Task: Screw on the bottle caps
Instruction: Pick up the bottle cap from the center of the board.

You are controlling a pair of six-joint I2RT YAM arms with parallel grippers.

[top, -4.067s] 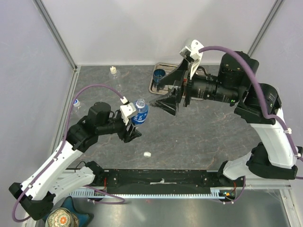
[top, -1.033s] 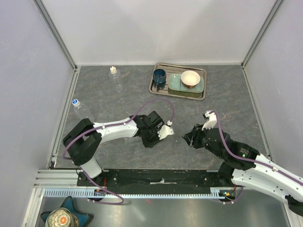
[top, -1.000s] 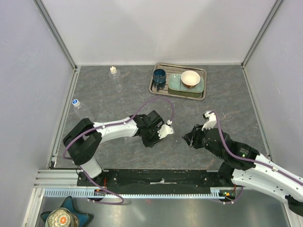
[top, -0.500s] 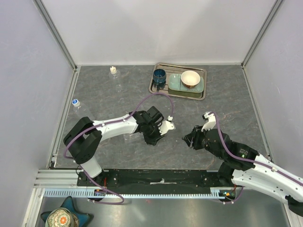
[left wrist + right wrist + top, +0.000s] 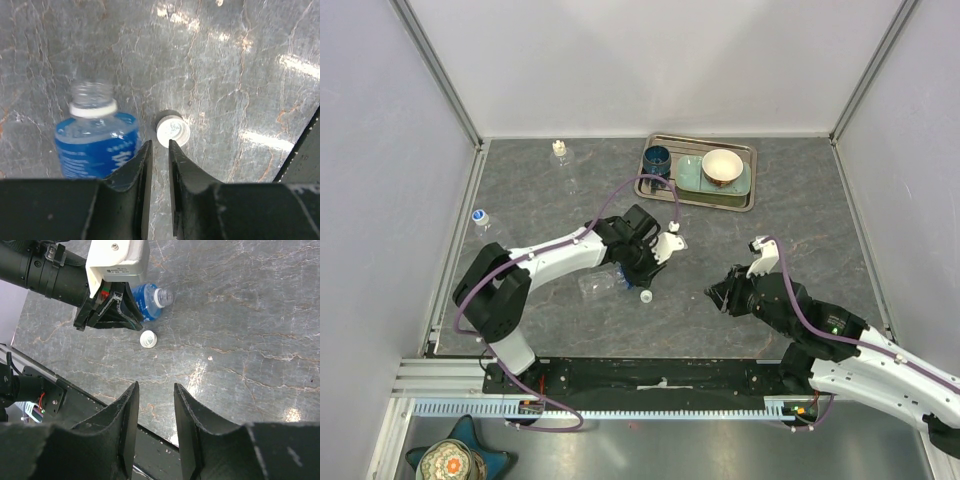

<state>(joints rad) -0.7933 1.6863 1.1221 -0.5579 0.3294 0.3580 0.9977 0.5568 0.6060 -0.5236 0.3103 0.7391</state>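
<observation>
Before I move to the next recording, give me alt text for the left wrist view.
An uncapped clear bottle with a blue label lies on the grey marbled table, with a loose white cap close beside it but not touching. The left gripper reaches in from the bottom edge toward the gap between them, its dark fingers slightly apart and holding nothing.

Reads as a robotics lab cell. Walled on three sides of the grey stone-look worktop (image 5: pixel 770 220) by plain pale panels (image 5: pixel 650 60) in aluminium posts (image 5: pixel 440 70); fitted at the worktop's near edge with a black mounting rail (image 5: pixel 660 378) carrying two arms (image 5: pixel 550 262); strung with purple cables (image 5: pixel 655 185); finished below that edge with a slotted wiring duct (image 5: pixel 620 408).
</observation>
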